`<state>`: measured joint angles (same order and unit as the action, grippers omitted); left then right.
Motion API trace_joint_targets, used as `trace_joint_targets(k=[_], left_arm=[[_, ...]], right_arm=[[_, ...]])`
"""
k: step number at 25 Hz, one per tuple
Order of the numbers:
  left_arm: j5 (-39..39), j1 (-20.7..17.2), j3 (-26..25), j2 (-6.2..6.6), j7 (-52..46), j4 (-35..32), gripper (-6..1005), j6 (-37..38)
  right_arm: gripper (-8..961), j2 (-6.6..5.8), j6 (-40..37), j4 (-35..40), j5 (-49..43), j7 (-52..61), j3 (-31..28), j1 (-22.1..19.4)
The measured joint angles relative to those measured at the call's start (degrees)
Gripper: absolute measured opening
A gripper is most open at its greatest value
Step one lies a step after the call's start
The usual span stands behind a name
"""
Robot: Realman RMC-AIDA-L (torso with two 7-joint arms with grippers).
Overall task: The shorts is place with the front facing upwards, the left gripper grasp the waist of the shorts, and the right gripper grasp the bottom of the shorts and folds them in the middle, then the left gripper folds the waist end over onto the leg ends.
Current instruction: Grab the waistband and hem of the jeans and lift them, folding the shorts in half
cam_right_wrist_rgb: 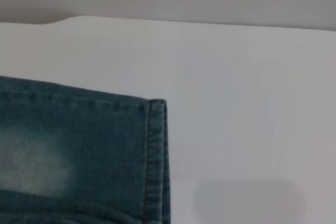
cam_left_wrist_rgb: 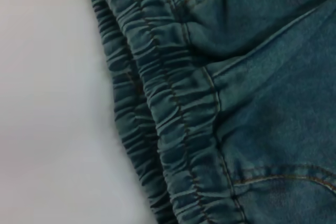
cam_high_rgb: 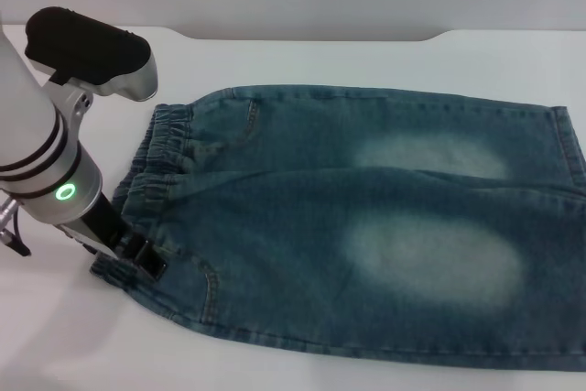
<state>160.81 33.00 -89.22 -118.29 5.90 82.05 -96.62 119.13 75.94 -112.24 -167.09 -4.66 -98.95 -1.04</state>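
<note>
The blue-green denim shorts (cam_high_rgb: 366, 226) lie flat on the white table (cam_high_rgb: 302, 57), front up, with two pale thigh patches showing. The ruched waist (cam_high_rgb: 160, 148) is at the left and the hemmed leg ends (cam_high_rgb: 569, 162) are at the right. My left gripper (cam_high_rgb: 137, 254), on the green-lit arm, is down at the near corner of the waist, just above the fabric. The left wrist view is filled by the puckered waist (cam_left_wrist_rgb: 157, 103) lying on the table. In the right wrist view a leg end (cam_right_wrist_rgb: 155, 156) with its stitched hem lies flat. The right gripper is out of view.
Bare white table (cam_right_wrist_rgb: 247, 103) stretches beyond the leg ends and to the left of the waist (cam_left_wrist_rgb: 47, 103). The table's far edge (cam_high_rgb: 311, 38) has a notch, with a grey wall behind it.
</note>
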Motion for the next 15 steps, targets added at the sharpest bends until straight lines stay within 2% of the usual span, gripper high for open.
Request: trace_joint_targets(k=[15], left_arm=[[0.7, 0.7, 0.5, 0.18, 0.1, -2.2, 797, 1.0]], right_arm=[[596, -0.12, -0.5, 0.1, -0.1, 0.0, 0.8, -0.1]])
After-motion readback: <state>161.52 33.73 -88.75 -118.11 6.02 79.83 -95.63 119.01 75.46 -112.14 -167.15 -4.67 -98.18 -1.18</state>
